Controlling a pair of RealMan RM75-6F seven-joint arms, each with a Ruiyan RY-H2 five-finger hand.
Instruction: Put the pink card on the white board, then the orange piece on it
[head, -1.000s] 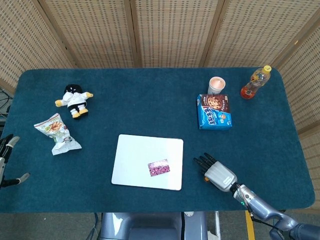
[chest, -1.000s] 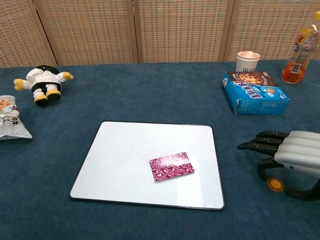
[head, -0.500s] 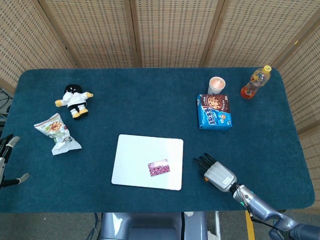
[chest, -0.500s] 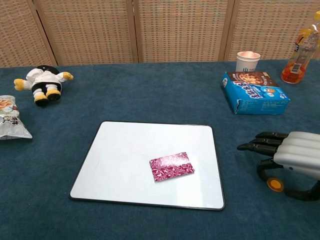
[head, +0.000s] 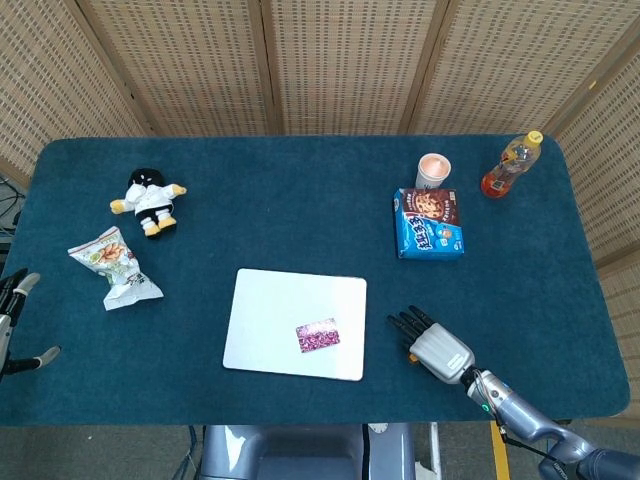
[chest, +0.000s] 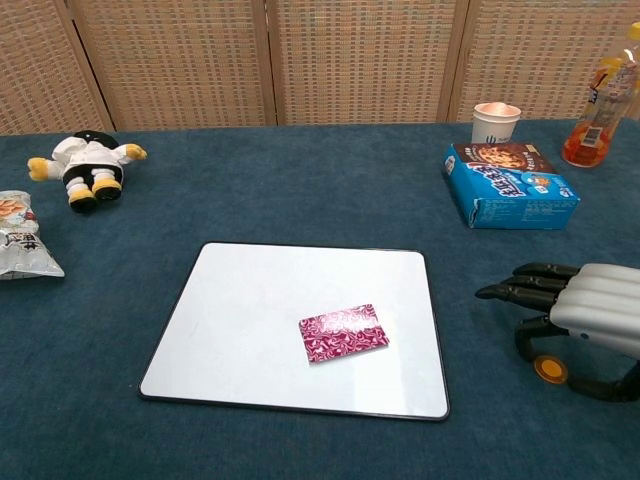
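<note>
Here, right hand low over the table, right of the white board: fingers stretched toward the board and spread, thumb curved beneath, orange piece held. Orange piece is directly under the hand, gripped between thumb and index finger. Left hand only partly seen at the far left edge of the head view; fingers look apart, holding nothing visible.

Pink card lies flat on the board's near right part, slightly tilted.

Table covered in dark teal cloth. Far right: blue cookie box, paper cup, orange drink bottle. Left: plush figure, snack bag. Woven screen panels behind.
</note>
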